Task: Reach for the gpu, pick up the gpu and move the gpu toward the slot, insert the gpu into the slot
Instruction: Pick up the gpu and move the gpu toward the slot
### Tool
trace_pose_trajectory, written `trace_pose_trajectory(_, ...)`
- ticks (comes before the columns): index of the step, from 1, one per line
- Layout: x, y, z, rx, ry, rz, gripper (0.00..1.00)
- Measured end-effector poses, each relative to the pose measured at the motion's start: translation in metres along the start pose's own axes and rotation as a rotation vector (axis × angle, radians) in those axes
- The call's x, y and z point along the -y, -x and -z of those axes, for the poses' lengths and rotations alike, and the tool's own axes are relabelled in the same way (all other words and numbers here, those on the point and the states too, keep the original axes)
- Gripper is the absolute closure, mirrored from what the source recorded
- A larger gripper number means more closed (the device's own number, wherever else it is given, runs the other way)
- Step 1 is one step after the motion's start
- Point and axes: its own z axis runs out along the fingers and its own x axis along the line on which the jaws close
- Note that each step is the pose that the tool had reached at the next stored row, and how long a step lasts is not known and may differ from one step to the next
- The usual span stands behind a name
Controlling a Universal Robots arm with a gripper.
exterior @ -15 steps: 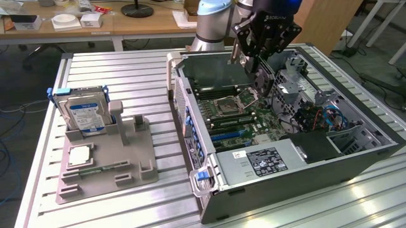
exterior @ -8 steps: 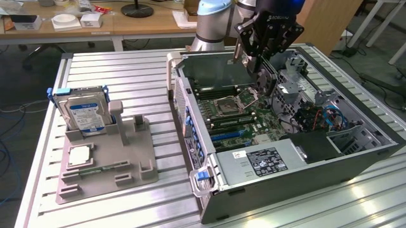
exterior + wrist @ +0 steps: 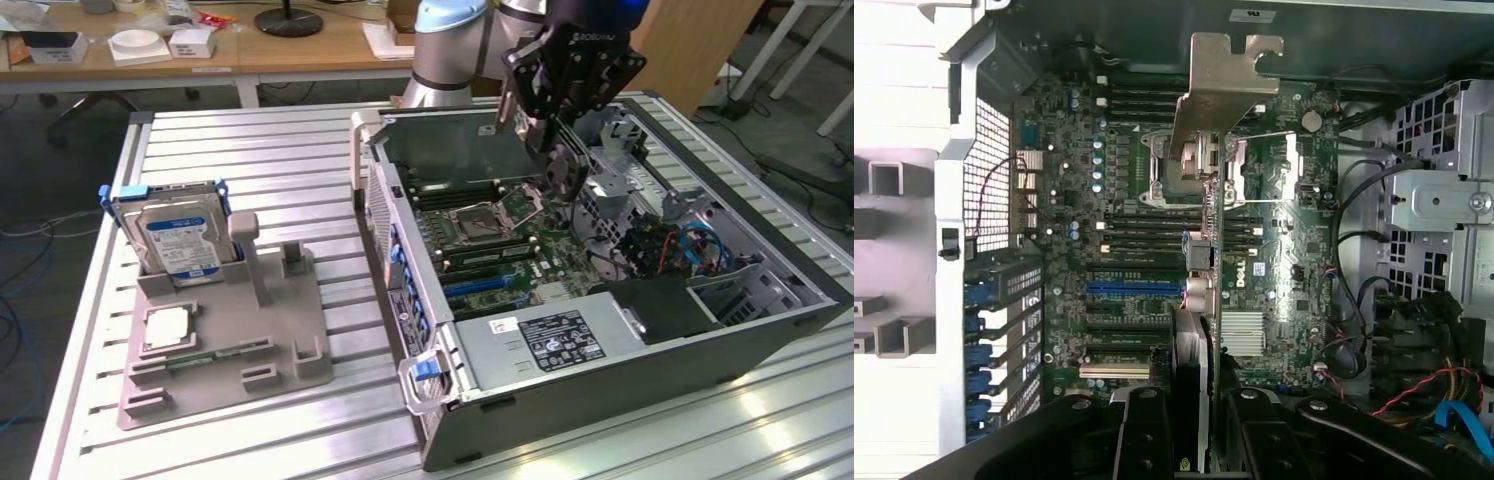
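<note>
My gripper point(image 3: 558, 125) hangs over the open computer case point(image 3: 400, 230), shut on the gpu point(image 3: 553, 168). In the wrist view the gpu point(image 3: 1196, 330) appears edge-on between my fingers point(image 3: 1144, 430). Its silver end bracket point(image 3: 1220, 90) points away from me, above the processor socket point(image 3: 1204, 165). The card is in the air, clear of the motherboard point(image 3: 1054, 130). The blue expansion slot point(image 3: 1134, 288) lies on the board beside the card's line, with black slots under it. That slot point(image 3: 487, 288) also shows in the exterior view, nearer the case's front than the gripper.
On the exterior view's left a grey fixture point(image 3: 227, 340) holds the blue-labelled hard drive point(image 3: 180, 235) and a square processor chip point(image 3: 170, 327). Inside the case are the power supply point(image 3: 561, 340) and loose cables point(image 3: 681, 245). A desk point(image 3: 200, 50) stands behind.
</note>
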Motion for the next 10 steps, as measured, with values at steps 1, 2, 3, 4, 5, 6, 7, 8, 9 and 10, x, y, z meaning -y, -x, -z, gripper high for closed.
trace_pose_trajectory(1,0.0000,0.0008,0.0000,0.0000,0.0000,0.000,0.73)
trace_pose_trajectory(2,0.0000,0.0017,0.0000,0.0000,0.0000,0.000,0.73)
trace_pose_trajectory(3,0.0000,0.0025,-0.0001,0.0000,0.0000,0.000,0.73)
trace_pose_trajectory(4,0.0000,0.0033,-0.0001,0.0000,0.0000,0.000,0.73)
trace_pose_trajectory(5,0.0000,0.0041,-0.0001,0.0000,0.0001,0.000,0.73)
trace_pose_trajectory(6,0.0000,0.0049,-0.0001,0.0000,0.0000,0.000,0.73)
trace_pose_trajectory(7,0.0000,0.0057,-0.0001,0.0000,0.0000,0.000,0.73)
trace_pose_trajectory(8,0.0001,0.0064,-0.0002,0.0000,0.0000,0.000,0.73)
trace_pose_trajectory(9,0.0001,0.0072,-0.0002,0.0000,0.0001,0.000,0.73)
trace_pose_trajectory(10,0.0000,0.0080,-0.0002,0.0000,0.0001,0.000,0.73)
